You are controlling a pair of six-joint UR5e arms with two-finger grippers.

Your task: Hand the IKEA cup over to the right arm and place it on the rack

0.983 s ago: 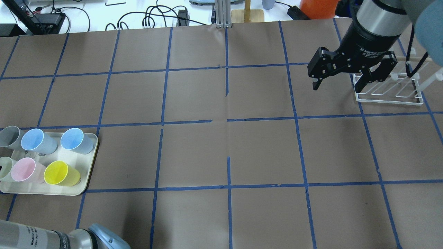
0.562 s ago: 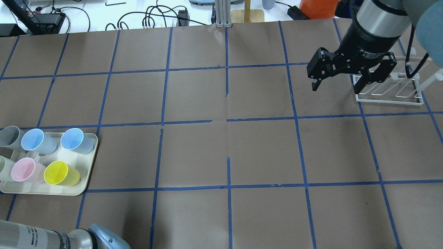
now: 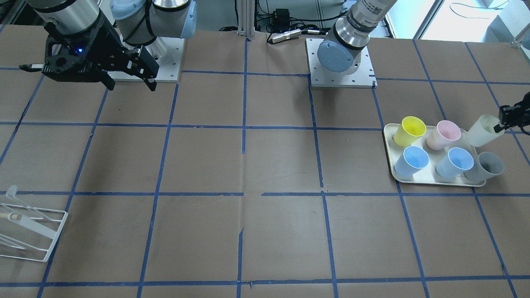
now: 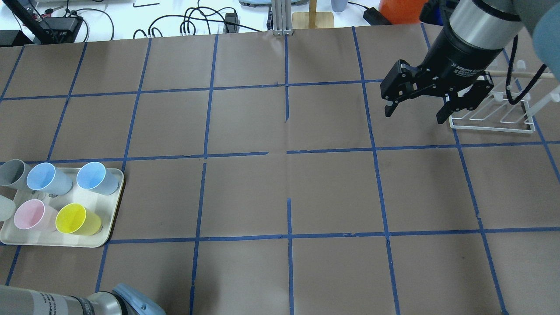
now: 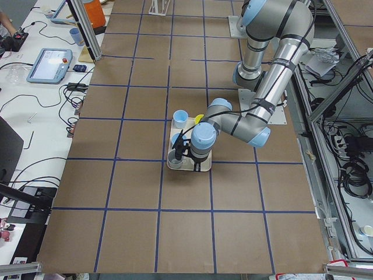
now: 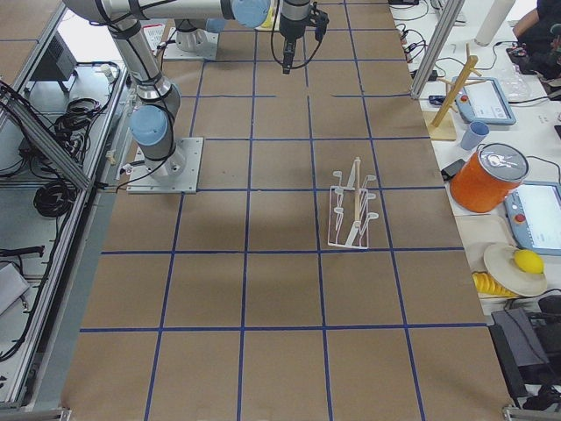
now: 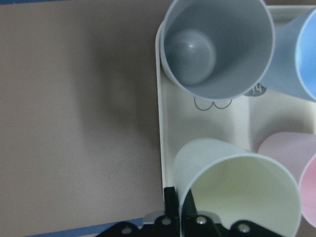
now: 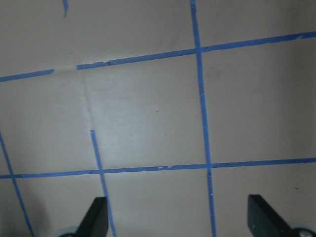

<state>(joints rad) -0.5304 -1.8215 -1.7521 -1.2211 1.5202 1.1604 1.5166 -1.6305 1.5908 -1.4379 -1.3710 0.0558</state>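
The pale off-white plastic tumbler (image 4: 3, 209), clamped by the left gripper (image 3: 502, 123), had been drawn farther past the overhead view's left edge; the right gripper (image 4: 413, 117), fingers apart, was shifted leftward.

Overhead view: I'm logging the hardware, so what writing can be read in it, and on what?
"Adaptive", letters either side unclear: white print on the black body of the right hand.
Print on the left arm: too small to read.
Nothing else is readable.

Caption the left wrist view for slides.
Left hand pinching the IKEA cup by its rim at the tray edge, grey cup beyond.
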